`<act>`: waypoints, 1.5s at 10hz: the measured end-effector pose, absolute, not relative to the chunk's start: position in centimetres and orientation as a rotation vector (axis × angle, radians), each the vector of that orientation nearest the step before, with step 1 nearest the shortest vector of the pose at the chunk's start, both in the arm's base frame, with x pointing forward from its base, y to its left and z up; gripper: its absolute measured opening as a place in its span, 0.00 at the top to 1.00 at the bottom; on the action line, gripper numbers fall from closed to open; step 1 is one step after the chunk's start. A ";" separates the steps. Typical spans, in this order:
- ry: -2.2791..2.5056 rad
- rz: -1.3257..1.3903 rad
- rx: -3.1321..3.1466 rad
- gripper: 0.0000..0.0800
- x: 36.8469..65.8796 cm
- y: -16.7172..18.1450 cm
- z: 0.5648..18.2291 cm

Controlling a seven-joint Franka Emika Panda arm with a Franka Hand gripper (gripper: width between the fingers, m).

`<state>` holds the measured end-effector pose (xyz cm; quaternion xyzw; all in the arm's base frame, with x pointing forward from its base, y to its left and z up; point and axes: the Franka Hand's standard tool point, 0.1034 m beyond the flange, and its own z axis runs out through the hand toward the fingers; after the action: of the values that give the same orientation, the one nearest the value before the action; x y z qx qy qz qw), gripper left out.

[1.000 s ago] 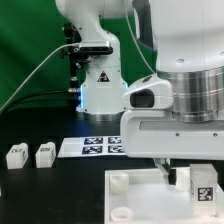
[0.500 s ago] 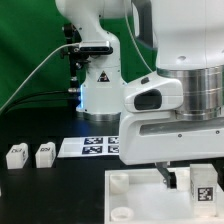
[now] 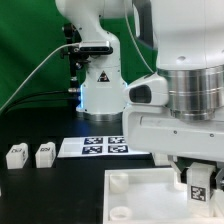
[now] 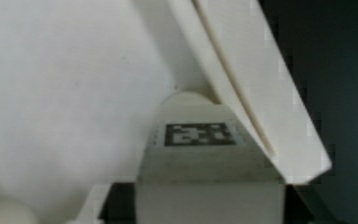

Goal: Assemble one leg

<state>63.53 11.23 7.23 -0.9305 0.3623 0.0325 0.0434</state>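
From my seat I see the arm filling the exterior view's right, with the gripper (image 3: 200, 180) down low over the large white panel (image 3: 140, 195), which lies on the black bench (image 3: 40, 185) at the near edge. Between the gripper's fingers sits the leg (image 3: 199, 184), a chunky white block with a black-and-white tag facing the camera, held upright above the panel's near right corner; the gripper is pinched on it from both sides. I cannot tell whether the leg's underside touches the panel or hangs just above it.

The wrist view shows the tagged block (image 4: 197, 140) close up against the panel (image 4: 69, 90) and its raised edge (everything here is blurred, so the fit itself is unclear).

Two more legs (image 3: 16, 154) and (image 3: 44, 153) stand side by side towards the bench's left edge, well apart from the panel. The marker board (image 3: 95, 147) lies flat beyond the panel, in front of the robot's base.
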 end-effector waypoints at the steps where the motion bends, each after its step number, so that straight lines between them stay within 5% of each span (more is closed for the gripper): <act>1: 1.414 0.115 -2.699 0.64 63.5 11.4 7.2; 4: 2.216 0.121 -2.056 0.64 63.3 11.8 7.0; 10: 2.510 0.158 -1.730 0.63 63.3 10.8 7.2; 12: 2.502 0.161 -1.746 0.53 63.2 10.9 7.0; 13: 2.495 0.158 -1.753 0.31 63.1 11.2 7.0; 14: 2.485 0.158 -1.772 0.22 62.5 11.8 6.8; 15: 2.470 0.160 -1.795 0.22 62.2 12.4 6.9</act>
<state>62.21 12.40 6.89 -0.5865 0.8072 0.0522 0.0422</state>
